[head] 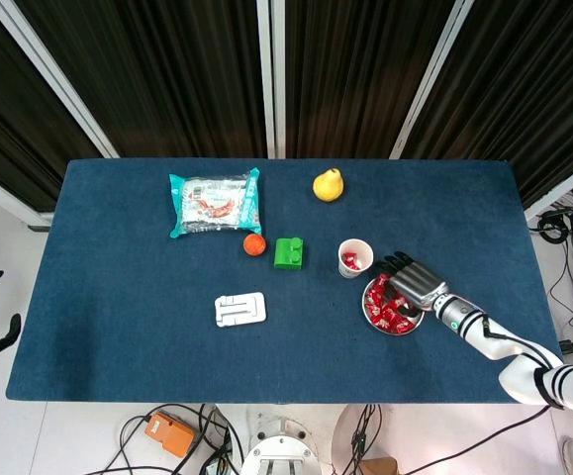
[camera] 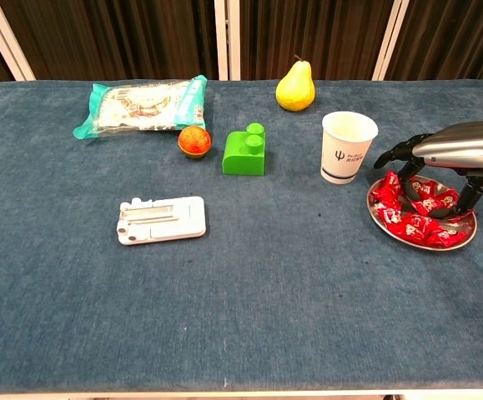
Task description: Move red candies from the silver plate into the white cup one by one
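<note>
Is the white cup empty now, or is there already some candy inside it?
Not empty. In the head view the white cup stands upright with red candy visible inside; the chest view does not show its inside.

Looking steeply down from high above in the head view, facing the dark curtains, taking in the whole dark blue cloth-covered table [head: 147, 327] and floor cables at the near edge. Sitting much lower and nearer in the chest view, looking across the tabletop toward the same curtains. Sharing the yellow pear [head: 328, 184] [camera: 295, 87], green toy brick [head: 288, 253] [camera: 245, 151] and white paper cup [head: 355, 257] [camera: 348, 147].
</note>
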